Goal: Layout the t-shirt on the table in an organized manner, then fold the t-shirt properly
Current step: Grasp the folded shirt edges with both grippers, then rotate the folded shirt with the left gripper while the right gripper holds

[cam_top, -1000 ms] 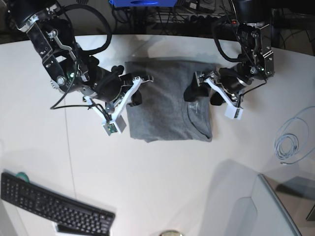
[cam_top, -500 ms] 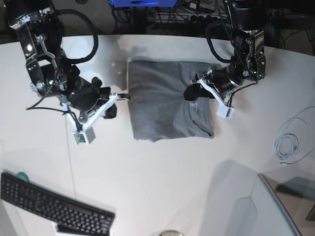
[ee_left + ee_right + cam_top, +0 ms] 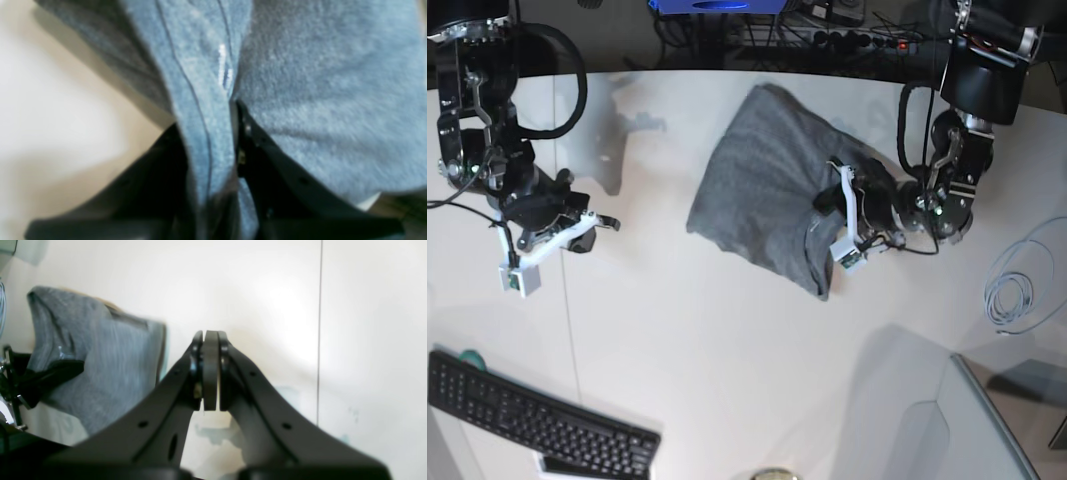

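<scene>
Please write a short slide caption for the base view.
Left gripper pinches the folded grey t-shirt and lifts its edge; right gripper shut, apart.

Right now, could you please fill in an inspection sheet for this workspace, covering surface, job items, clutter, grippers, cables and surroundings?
Surface: white table, one thin dark seam line running down its left part.
Job's things: grey t-shirt, folded and skewed, one side lifted off the table.
Clutter: black keyboard at the near left corner.
Grippers: left gripper shut on the t-shirt's edge beside the collar; right gripper shut, empty, clear of the garment.
Cables: coiled pale cable on the table's right edge; dark cables behind the far edge.
Surroundings: blue object beyond the far edge; the rest is too dark to tell.
</scene>
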Controlling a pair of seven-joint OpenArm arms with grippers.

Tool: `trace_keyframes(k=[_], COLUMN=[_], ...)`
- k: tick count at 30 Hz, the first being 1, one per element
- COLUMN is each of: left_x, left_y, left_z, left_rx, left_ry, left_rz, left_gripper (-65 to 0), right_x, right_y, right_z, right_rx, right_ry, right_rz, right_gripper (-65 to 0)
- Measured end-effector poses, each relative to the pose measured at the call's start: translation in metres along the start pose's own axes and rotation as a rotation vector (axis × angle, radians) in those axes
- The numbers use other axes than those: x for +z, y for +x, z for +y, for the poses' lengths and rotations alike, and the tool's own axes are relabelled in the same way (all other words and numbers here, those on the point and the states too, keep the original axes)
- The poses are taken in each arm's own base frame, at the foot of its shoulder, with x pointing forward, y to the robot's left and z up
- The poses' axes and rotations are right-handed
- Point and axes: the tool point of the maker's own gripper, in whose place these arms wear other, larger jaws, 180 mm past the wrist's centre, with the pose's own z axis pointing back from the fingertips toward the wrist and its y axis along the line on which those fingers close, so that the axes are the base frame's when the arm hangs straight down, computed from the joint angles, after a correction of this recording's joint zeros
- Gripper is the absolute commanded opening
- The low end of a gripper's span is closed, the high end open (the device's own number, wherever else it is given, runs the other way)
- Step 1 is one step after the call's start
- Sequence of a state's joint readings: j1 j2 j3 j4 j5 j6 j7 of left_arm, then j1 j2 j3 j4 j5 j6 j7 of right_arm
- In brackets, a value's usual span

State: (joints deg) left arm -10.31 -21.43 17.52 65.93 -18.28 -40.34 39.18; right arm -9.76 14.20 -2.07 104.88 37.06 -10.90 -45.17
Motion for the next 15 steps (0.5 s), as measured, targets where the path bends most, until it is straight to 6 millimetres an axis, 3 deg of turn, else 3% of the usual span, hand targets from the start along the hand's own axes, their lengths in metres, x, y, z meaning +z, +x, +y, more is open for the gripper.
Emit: trace_keyframes(k=[3,8,15], left_x=[-0.008,-0.028,-0.053], left_y=[0.016,0.046,0.094], left_z=[0.003,-0.014,-0.061], left_rx=[-0.24,-0.612,-0.758], left_ry=[0.026,0.048,-0.021], left_rz=[0.111,0.24,0.194], left_gripper=[-65.0,-65.0,-65.0], right_x=[0.0,0.0,0.002], right_y=[-0.003,-0.009,-0.014], right_z=[-0.001,-0.002,-0.009], right_rx=[-0.012,-0.052,-0.078], right_ry=[-0.004,-0.004,-0.02], right_rz=[0.005,0.009,0.009], right_gripper=[-65.0,-65.0,-65.0])
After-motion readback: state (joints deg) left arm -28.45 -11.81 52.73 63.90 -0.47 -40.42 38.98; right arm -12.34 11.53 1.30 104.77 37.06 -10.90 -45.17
